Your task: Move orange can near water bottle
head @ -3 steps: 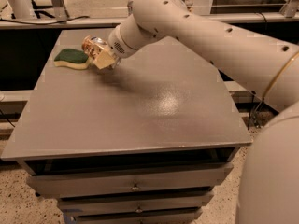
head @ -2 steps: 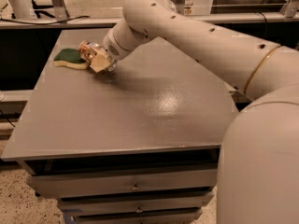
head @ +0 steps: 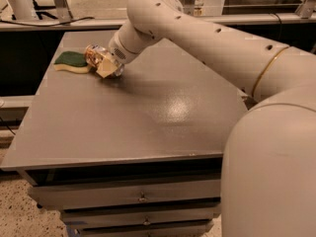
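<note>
Gripper [head: 102,64] at the far left of the desk [head: 148,127] is clamped around the orange can [head: 93,55], low over the grey top, just beside a green-and-yellow sponge [head: 70,61], the white arm [head: 197,33] reaching across behind.

Cream tool [head: 105,66] gripping patterned orange can [head: 93,55], green-and-yellow sponge [head: 70,61], grey table [head: 148,112]

Over the table's [head: 148,117] far-left part, the jaws grip the orange can [head: 93,55] just beside the sponge [head: 70,60].
</note>
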Controlling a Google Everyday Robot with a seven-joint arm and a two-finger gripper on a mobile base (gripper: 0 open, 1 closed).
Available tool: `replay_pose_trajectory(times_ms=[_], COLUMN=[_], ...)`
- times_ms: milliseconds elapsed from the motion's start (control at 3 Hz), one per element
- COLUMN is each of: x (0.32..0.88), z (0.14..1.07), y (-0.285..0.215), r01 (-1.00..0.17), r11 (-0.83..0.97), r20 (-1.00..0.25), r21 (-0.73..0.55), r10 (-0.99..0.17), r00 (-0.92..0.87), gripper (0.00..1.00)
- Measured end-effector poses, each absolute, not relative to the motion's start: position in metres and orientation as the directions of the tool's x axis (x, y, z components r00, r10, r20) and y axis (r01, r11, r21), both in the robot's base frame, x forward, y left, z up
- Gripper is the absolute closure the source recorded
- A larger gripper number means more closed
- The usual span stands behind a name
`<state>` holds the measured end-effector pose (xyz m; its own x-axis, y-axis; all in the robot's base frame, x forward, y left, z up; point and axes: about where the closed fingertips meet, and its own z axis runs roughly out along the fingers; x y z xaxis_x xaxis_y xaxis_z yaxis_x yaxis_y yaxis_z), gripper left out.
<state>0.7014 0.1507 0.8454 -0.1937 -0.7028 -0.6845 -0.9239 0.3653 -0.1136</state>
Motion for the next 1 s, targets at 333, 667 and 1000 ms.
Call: replay_pose_trajectory(times_ms=[333,667,1000], x=[0.7014,0.7004,0.7004], z=[0.8455,0.8409,0.8438], y=[0.1506,0.146,0.146], r01=[-0.924,-0.927,-0.927], r11=[0.365,0.354,0.354], r20=[-0.684,-0.663,-0.663], r21=[-0.114,-0.122,-0.122], r10=[-0.703,-0.724,-0.724], r00=[-0.194,-0.189,-0.189], gripper=[0.83,0.59,0.37])
